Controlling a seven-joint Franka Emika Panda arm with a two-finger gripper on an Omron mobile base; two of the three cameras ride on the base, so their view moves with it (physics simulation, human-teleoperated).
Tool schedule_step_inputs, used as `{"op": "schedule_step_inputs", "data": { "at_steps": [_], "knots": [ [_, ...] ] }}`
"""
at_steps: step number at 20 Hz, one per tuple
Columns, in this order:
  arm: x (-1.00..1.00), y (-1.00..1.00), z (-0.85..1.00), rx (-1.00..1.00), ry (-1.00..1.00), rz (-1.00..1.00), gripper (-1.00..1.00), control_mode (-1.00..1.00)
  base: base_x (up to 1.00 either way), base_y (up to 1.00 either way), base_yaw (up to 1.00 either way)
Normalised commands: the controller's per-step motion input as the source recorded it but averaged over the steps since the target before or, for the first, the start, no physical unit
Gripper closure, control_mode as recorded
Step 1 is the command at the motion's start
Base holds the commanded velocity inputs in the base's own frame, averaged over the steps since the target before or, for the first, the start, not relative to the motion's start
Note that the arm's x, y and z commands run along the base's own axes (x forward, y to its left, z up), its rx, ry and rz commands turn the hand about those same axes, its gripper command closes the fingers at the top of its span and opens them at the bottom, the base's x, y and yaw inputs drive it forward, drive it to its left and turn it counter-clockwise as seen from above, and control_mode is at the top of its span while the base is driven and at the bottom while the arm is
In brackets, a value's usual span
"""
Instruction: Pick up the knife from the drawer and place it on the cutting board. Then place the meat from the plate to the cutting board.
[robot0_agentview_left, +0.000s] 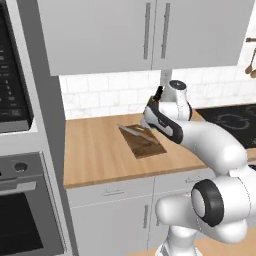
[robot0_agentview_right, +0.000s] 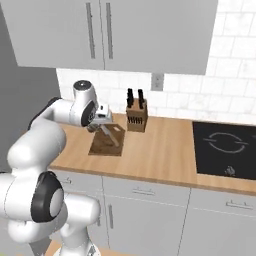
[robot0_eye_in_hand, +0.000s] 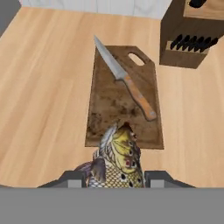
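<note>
i have the fingers (robot0_eye_in_hand: 115, 177) clamped on the meat (robot0_eye_in_hand: 116, 159), a scaly fish, hanging above the near edge of the cutting board (robot0_eye_in_hand: 107, 107). the knife (robot0_eye_in_hand: 124, 83) lies slantwise on the board, blade tip past its far edge, wooden handle toward its near right corner. the board rests flat on the wooden surface (robot0_eye_in_hand: 43, 87).

You saw ahead of the tool a dark, grainy wooden cutting board (robot0_eye_in_hand: 111, 109), a knife (robot0_eye_in_hand: 124, 83) with smooth metal blade and wooden handle, and scaly meat (robot0_eye_in_hand: 117, 162).
</note>
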Motion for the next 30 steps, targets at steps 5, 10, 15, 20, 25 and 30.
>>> {"op": "schedule_step_inputs", "data": {
  "at_steps": [5, 10, 15, 20, 25, 30],
  "knots": [
    [0.0, 0.0, 0.0, 0.0, 0.0, 0.0, 1.0, 1.0, 0.67, -0.16, -0.09],
    [0.1, 0.01, -0.63, 0.0, 0.0, 0.0, 1.0, -1.0, 0.0, 0.0, 0.0],
    [0.01, 0.56, -0.96, -0.05, -0.01, 0.0, 1.0, -1.0, 0.0, 0.0, 0.0],
    [0.03, 0.41, -0.95, 0.0, -0.15, 0.03, 1.0, -1.0, 0.0, 0.0, 0.0],
    [0.17, 0.11, -0.23, 0.0, 0.0, 0.04, 1.0, -1.0, 0.0, 0.0, 0.0],
    [0.5, 0.0, -0.06, 0.01, 0.0, 0.02, 1.0, -1.0, 0.0, 0.0, 0.0]
  ]
}}
